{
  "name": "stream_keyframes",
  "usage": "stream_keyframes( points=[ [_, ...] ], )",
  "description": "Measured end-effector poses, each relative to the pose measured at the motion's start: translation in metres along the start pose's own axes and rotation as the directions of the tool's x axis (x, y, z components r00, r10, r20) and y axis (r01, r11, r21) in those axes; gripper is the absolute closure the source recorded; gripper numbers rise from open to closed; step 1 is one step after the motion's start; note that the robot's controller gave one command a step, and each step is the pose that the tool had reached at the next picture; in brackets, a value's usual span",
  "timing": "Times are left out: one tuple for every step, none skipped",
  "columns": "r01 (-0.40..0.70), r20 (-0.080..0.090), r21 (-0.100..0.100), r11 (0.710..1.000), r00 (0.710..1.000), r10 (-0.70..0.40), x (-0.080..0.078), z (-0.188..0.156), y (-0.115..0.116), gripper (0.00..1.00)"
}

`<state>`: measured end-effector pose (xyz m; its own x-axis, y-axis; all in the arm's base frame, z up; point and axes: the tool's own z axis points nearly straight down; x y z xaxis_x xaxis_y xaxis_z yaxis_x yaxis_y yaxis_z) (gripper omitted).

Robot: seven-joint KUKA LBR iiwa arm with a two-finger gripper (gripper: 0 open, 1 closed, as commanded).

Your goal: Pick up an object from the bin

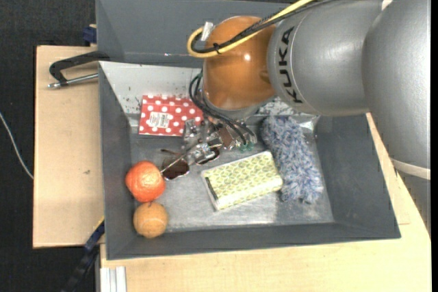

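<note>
One arm (328,58): grey, reaches in from the right, with an orange cover (236,72) at its wrist over the bin's far middle.
Bin (356,174): grey metal, with six loose things lying on its floor.
Shaggy cloth (294,154): blue-grey, right of centre, just beside the green box.
Green box (243,179): flat and pale with a dotted pattern, lying tilted at the centre.
Red box (164,116): white-dotted, far left, just beside the pincer.
Orange ball (144,182): near left.
Tan ball (150,219): near-left corner, touching the orange ball.
Pincer (205,143): low between the red box and the green box; spread or pressed together, I cannot tell.
Dark glossy thing (176,169): small, nearest the pincer, between it and the orange ball.
</note>
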<state>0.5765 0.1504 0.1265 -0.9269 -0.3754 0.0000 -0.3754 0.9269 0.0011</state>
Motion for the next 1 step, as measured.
stream_keyframes(
  points=[
    [-0.001, 0.009, 0.001, 1.000, 1.000, 0.001, -0.0033, -0.0258, -0.0005, 1.00]
  ],
)
